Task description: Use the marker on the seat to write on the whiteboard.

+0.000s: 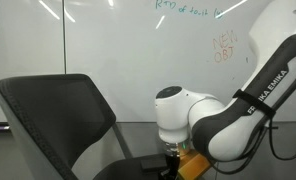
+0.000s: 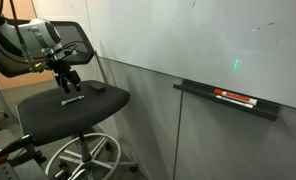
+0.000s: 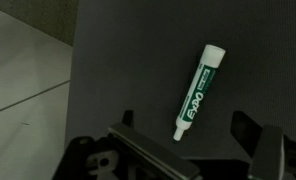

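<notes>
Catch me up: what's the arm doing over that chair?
The Panda arm's gripper hovers open above the seat, over the marker, which lies flat on the cushion. In the wrist view the fingers stand apart on either side of the marker's lower end and do not touch it. Nothing is grasped yet. The whiteboard is well away from the gripper. Other pens lie in the board's tray.

The seat [image 3: 128, 70] under me looks like matt dark cloth. On it, the marker [image 3: 198, 90] has a smooth, faintly shiny plastic barrel. Behind the seat, the whiteboard [image 1: 118, 35] is glossy and smooth, catching light streaks.
</notes>
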